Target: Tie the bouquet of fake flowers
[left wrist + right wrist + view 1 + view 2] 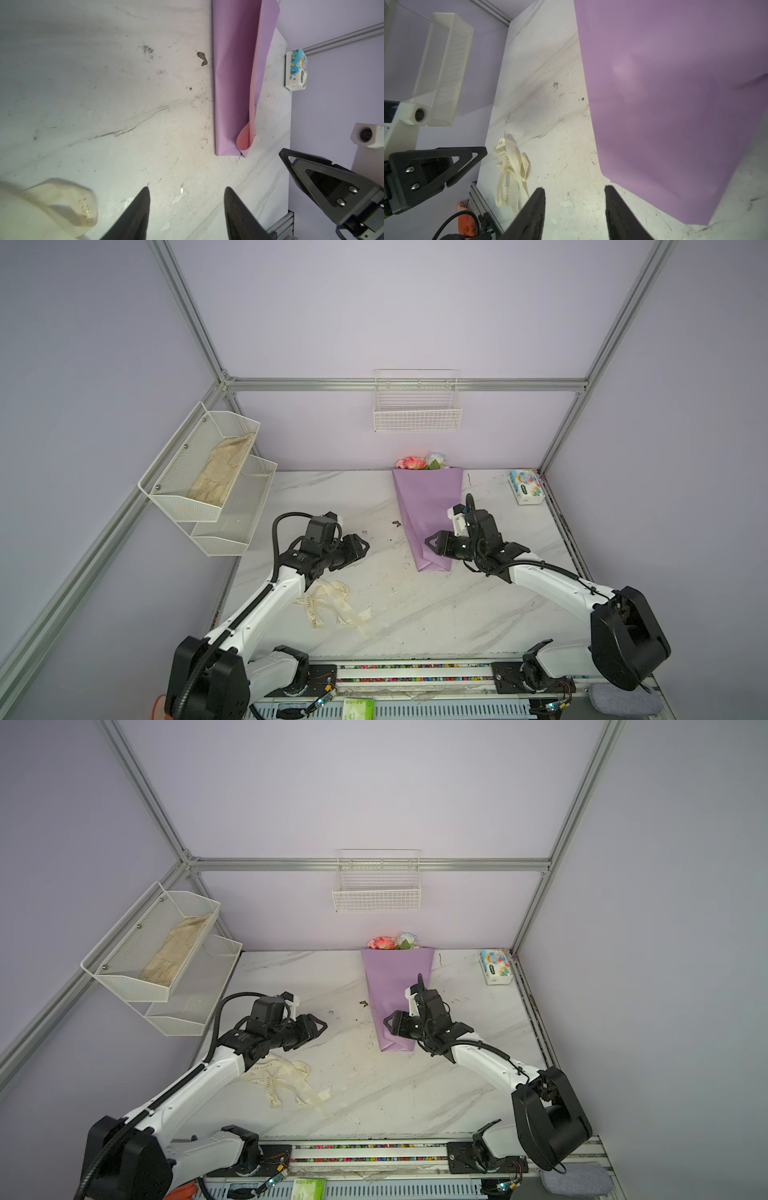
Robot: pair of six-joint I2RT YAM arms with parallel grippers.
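I'm hovering the left end effector [365, 546] and right end effector [429, 542] open, empty, mid-frame by the bouquet [424, 502]; the ribbon [332, 608], lower left, probably needs fetching.

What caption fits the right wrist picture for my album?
Open right gripper over the marble table, lilac-wrapped bouquet beside it, cream ribbon lying loose.

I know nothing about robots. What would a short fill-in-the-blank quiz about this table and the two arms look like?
1. The bouquet of fake flowers, wrapped in a lilac paper cone, lies with its roses toward the ____ wall.
2. The loose cream lettered ribbon lies on the white marble-look table beside the ____ arm.
3. The left claw and the right claw are both ____, holding nothing.
4. The colourful tissue pack sits in the table's far ____ corner.
Missing words: back; left; open; right.
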